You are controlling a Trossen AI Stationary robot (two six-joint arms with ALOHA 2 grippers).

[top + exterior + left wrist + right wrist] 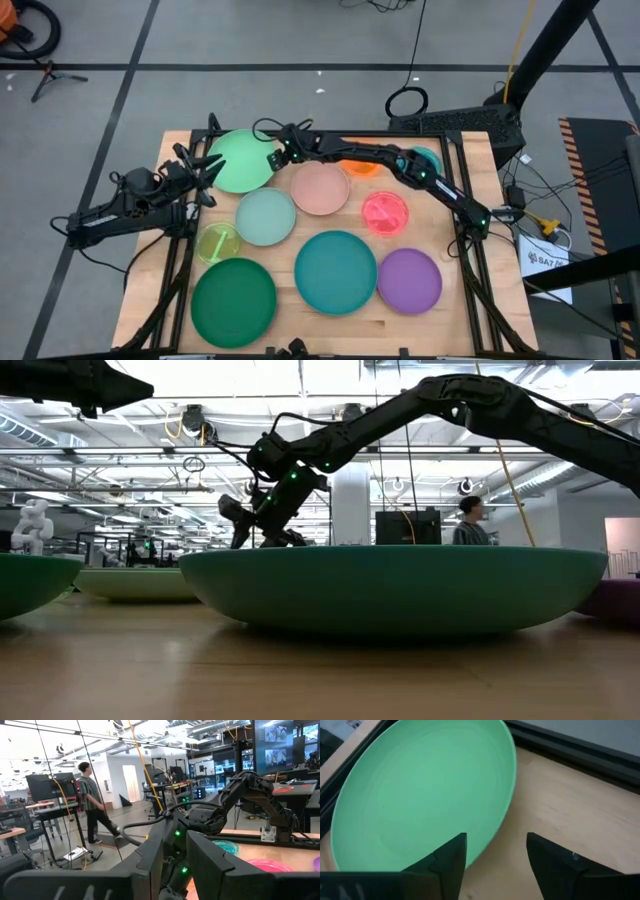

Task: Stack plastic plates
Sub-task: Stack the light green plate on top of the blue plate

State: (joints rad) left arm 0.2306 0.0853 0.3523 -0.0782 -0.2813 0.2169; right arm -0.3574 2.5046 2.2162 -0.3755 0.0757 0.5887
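Light green plate (422, 795) directly ahead of right tool (495, 865), at far-left corner of surface (470, 150); fingers spread wide, straddling plate's near rim, nothing held. Left tool (205, 172) hovers beside same plate, partly open, empty. Right arm better placed.

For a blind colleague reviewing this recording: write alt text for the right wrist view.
The right gripper, fingers open, hangs just above the rim of a large light green plate that lies on the wooden table. One finger is over the plate's edge, the other over bare wood, and a dark frame rail borders the table beyond.
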